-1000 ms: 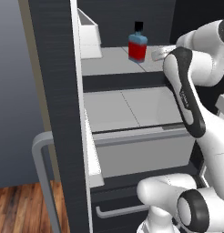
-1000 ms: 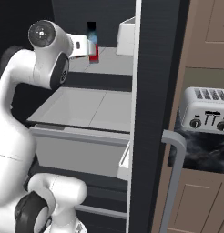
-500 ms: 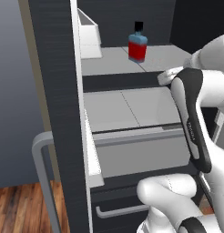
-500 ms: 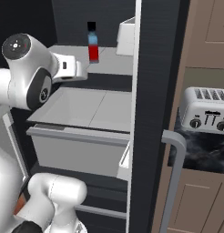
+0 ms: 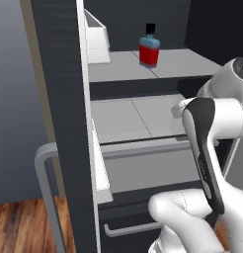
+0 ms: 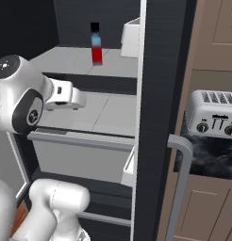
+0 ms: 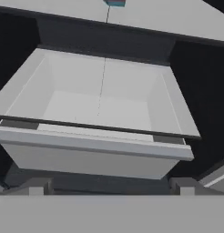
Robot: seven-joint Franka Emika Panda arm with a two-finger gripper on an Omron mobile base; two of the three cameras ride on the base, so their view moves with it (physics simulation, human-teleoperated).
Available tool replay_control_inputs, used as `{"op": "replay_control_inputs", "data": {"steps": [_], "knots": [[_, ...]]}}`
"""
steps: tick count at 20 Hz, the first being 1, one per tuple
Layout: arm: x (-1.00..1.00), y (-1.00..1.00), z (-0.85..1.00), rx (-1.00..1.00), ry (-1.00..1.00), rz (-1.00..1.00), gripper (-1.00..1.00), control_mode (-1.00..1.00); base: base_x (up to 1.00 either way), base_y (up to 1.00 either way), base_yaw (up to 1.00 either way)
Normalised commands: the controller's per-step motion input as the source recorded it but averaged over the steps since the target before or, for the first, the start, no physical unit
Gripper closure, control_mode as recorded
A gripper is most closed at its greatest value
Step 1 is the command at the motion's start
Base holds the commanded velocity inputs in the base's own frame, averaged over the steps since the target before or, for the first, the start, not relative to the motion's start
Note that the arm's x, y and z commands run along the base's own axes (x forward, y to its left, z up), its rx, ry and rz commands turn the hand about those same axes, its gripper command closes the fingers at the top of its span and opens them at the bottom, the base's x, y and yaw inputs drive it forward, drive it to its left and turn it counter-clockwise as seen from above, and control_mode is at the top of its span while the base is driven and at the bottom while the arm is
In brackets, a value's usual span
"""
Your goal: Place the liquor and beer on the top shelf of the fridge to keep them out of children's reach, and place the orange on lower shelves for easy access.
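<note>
On top shelf (image 5: 173,64): liquor (image 5: 149,47) upright | beside fridge (image 6: 162,94): toaster (image 6: 213,113)

The liquor (image 5: 149,48) stands alone near the middle of the top shelf (image 5: 182,64), with bare slab on both sides. A white door bin (image 5: 96,33) crowds the left. The lower shelves (image 5: 143,118) lie open.

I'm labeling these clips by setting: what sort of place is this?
Most likely a home kitchen, rendered in simulation: an open fridge with the liquor on its top shelf, a toaster on a dark counter, and brown cabinets.
</note>
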Motion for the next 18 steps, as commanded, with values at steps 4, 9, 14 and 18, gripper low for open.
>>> {"op": "replay_control_inputs", "data": {"steps": [4, 9, 14, 18], "knots": [[-0.45, 0.01, -0.15, 0.00, 0.19, -0.02, -1.00, -1.00, 0.00, 0.00, 0.00], [-0.39, 0.00, -0.13, 0.00, 0.19, -0.01, -1.00, -1.00, 0.00, 0.00, 0.00], [-0.10, 0.10, -0.14, 0.00, 0.17, 0.00, -1.00, -1.00, 0.00, 0.00, 0.00], [-0.05, 0.14, -0.20, 0.00, 0.10, 0.00, -1.00, -1.00, 0.00, 0.00, 0.00]]}}
